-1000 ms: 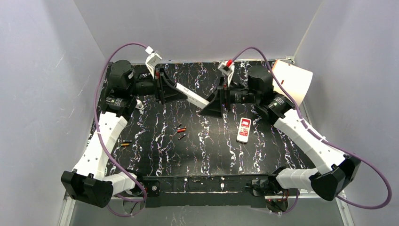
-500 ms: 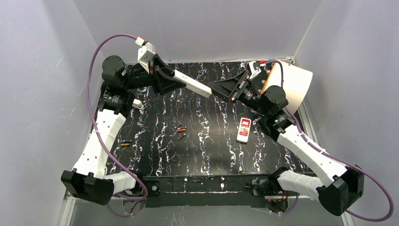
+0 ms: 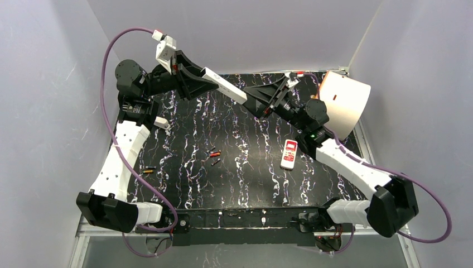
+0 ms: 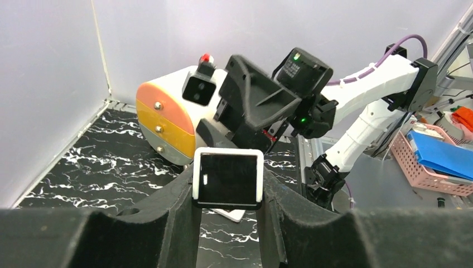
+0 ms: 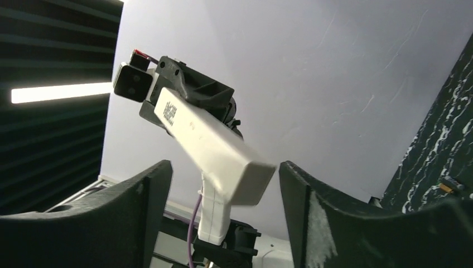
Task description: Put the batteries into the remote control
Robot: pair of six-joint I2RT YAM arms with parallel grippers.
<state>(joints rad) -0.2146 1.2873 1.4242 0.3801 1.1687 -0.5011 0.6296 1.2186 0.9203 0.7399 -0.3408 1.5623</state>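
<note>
My left gripper (image 3: 202,82) is shut on a long white remote control (image 3: 224,89) and holds it in the air over the back of the table. In the left wrist view the remote (image 4: 227,178) shows end-on, clamped between the fingers. My right gripper (image 3: 255,104) is open at the remote's free end. In the right wrist view that end (image 5: 245,176) hangs between the spread jaws and touches neither. Three orange-red and black batteries (image 3: 213,153) lie mid-table, with two more (image 3: 148,171) off to the left.
A smaller white-and-red remote (image 3: 289,153) lies right of centre on the black marbled mat (image 3: 251,178). A small white oblong piece (image 3: 162,122) rests near the left arm. A white drum with an orange face (image 3: 346,103) stands at the back right corner. Walls close in on three sides.
Both arms have risen and moved toward the back wall. The left carried the remote up and back. The right gripper rose and turned at the remote's free end.
</note>
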